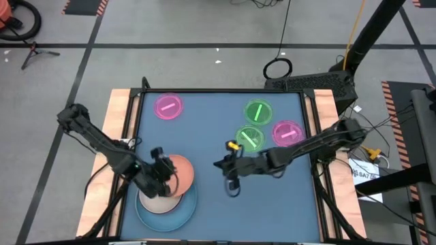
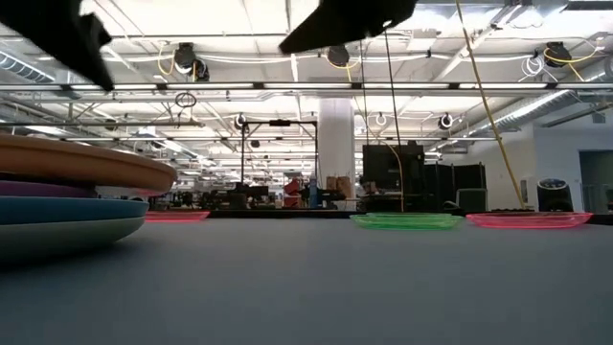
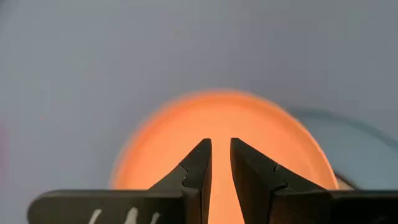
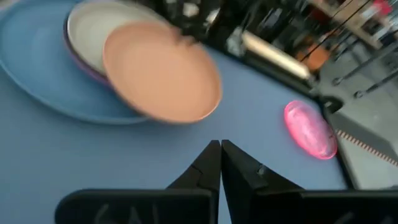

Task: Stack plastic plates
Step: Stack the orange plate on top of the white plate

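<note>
Near edge, left of centre: the stack. A large light-blue plate (image 1: 163, 207) lies at the bottom. On it sit a purple plate (image 2: 43, 189), only an edge showing in the low view, and a beige plate (image 4: 102, 28). An orange plate (image 1: 180, 173) rides on top, off-centre, overhanging toward the table's middle and tilted in the low view. It looks not yet settled into the pile.

The left gripper (image 3: 221, 165) hangs over the stack, right above the orange plate. Its fingers stand a narrow slit apart; the wrist view shows orange through the gap. They do not pinch the plate's rim. Judged: it has just placed this plate or is about to nudge it square.

Table middle: the right gripper (image 1: 230, 170) hovers over bare blue table (image 1: 272, 197), fingers pressed together, holding nothing. It sits between the stack and the small plates, likely on its way to fetch one.

Farther, toward the right edge: a small green plate (image 1: 250, 138) just beside the right arm. Behind it, a second green plate (image 1: 258, 112); the two touch or nearly so. A pink plate (image 1: 287, 133) lies beside them nearer the right edge.

Far left corner: another pink plate (image 1: 168, 107), alone, well apart from the rest.

Four small plates lie loose; all are empty, as is the stack's top plate.
</note>
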